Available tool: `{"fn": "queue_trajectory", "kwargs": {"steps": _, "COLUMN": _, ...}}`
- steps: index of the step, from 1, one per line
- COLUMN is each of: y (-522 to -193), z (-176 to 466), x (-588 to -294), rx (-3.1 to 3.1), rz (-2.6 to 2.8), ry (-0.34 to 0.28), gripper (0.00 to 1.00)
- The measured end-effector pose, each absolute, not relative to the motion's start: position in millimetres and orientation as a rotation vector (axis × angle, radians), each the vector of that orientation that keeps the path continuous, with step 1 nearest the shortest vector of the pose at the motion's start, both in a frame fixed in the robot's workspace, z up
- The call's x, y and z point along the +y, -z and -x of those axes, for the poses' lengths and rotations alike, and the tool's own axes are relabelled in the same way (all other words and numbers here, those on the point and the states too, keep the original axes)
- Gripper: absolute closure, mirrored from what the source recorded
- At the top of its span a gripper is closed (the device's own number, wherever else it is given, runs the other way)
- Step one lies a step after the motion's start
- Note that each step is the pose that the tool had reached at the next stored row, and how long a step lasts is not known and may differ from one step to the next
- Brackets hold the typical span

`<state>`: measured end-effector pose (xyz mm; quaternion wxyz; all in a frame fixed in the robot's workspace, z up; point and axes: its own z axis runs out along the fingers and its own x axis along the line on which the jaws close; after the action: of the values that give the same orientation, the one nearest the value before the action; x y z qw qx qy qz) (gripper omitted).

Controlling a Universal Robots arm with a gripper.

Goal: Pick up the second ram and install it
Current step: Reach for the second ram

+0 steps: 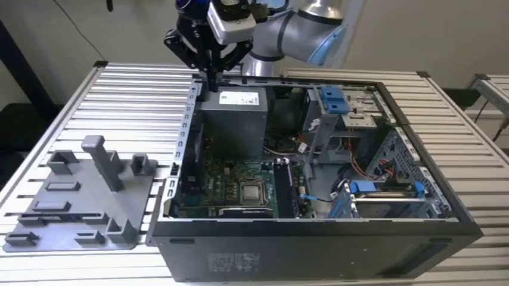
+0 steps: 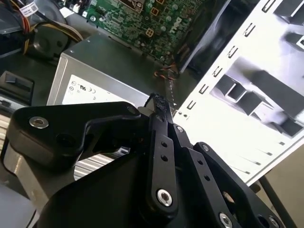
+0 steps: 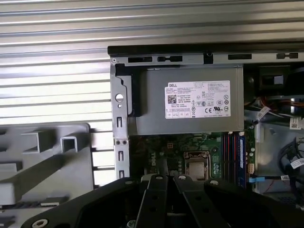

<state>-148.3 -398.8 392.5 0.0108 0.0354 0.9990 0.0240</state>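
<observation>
silver arm (image 1: 306, 24), blue joint cap (image 1: 328, 44); black gripper (image 2: 159, 102) links, silver screws (image 2: 164, 197)

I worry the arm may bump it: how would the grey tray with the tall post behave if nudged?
The grey tray looks like light moulded plastic resting flat on the slatted table, so it would probably slide. Its wide flat base makes tipping unlikely. The tall post looks stiff.
</observation>
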Motion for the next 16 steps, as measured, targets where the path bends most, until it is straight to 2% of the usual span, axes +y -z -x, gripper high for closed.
{"fn": "queue_trajectory", "kwargs": {"steps": 16, "y": -392, "z": 172, "x": -399, "rx": 3.117, "rz": -0.11, "ry": -0.075, "gripper": 0.89}}
